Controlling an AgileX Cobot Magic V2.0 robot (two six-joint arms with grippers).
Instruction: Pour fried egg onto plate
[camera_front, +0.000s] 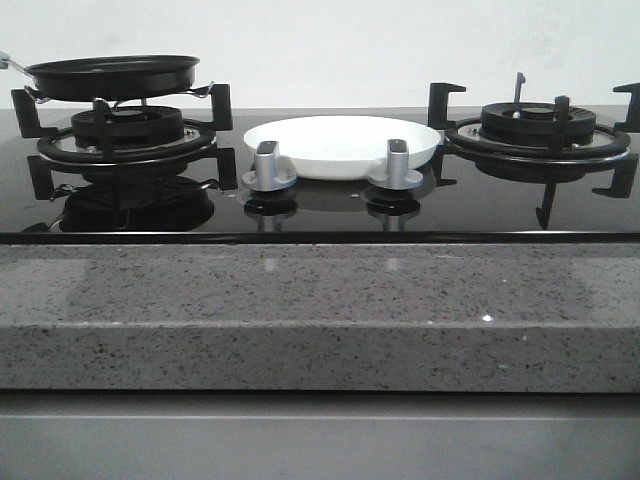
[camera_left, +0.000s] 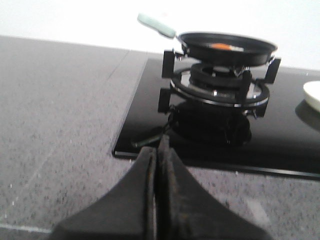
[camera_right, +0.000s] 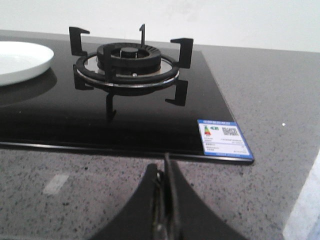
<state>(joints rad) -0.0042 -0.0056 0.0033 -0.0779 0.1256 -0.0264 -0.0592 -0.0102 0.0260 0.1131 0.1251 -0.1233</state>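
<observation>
With both grippers (camera_left: 156, 165) (camera_right: 164, 185) pressed together, we judge the fried egg (camera_left: 221, 46) slippery, and we are not holding the frying pan's pale handle (camera_left: 156, 25).

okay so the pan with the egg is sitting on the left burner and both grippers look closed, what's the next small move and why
Probably open the left gripper and reach toward the pale pan handle. The fried egg lies in the frying pan on the left burner, the plate is bare, and both the left and the right gripper are shut, holding nothing.
</observation>
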